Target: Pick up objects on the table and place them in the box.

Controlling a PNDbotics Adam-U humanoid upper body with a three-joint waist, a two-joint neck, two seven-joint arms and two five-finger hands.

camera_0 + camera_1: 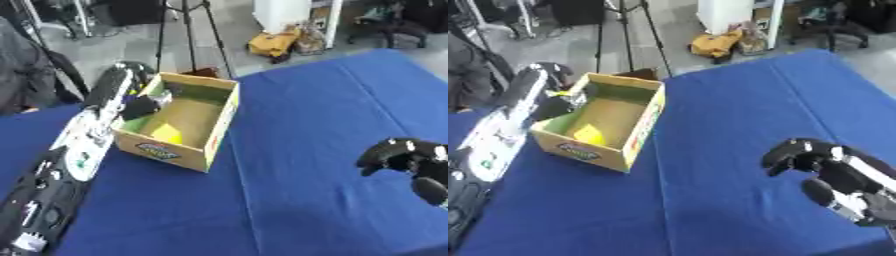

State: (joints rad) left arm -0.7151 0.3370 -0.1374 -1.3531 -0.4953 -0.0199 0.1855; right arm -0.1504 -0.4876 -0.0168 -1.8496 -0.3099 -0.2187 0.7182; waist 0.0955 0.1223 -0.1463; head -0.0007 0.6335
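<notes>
An open cardboard box (222, 124) stands on the blue table (332, 115), left of the middle. A yellow object (166, 133) lies on the box's floor near its front wall. My left arm runs up the left side, and my left hand (143, 106) reaches over the box's left wall into the box. It is dark and blurred, and I cannot make out whether it holds anything. My right hand (802, 156) hovers over the table at the lower right, far from the box, its fingers curled with nothing in them.
The table's far edge runs diagonally behind the box. Beyond it on the floor stand a black tripod (188, 35) and a yellow bag (273, 44). A person in dark clothing (22, 70) is at the far left.
</notes>
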